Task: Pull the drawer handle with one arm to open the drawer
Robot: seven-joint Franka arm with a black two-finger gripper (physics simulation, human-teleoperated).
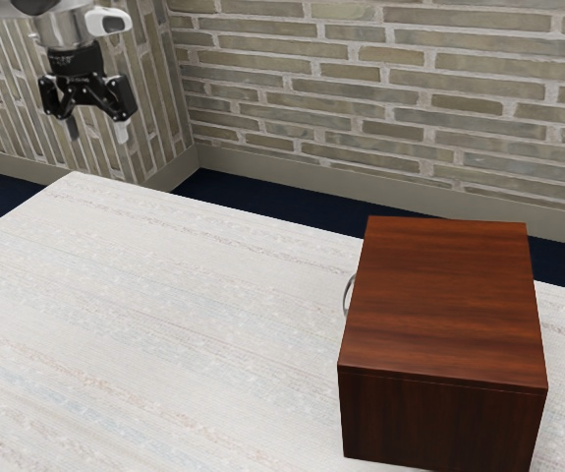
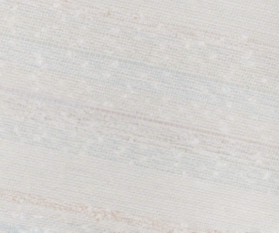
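Far left over table [image 1: 144, 324]: gripper [image 1: 95, 124] released

Gripper hangs high above the pale table, fingers spread, gripping nothing. Dark wooden drawer box [image 1: 444, 334] sits well apart at near right, its grey handle [image 1: 348, 295] on the left face. Open tabletop lies between them. Brick wall [image 1: 380, 88] stands behind.

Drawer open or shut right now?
Shut: nothing juts from the cabinet; the handle sits close against its side face.
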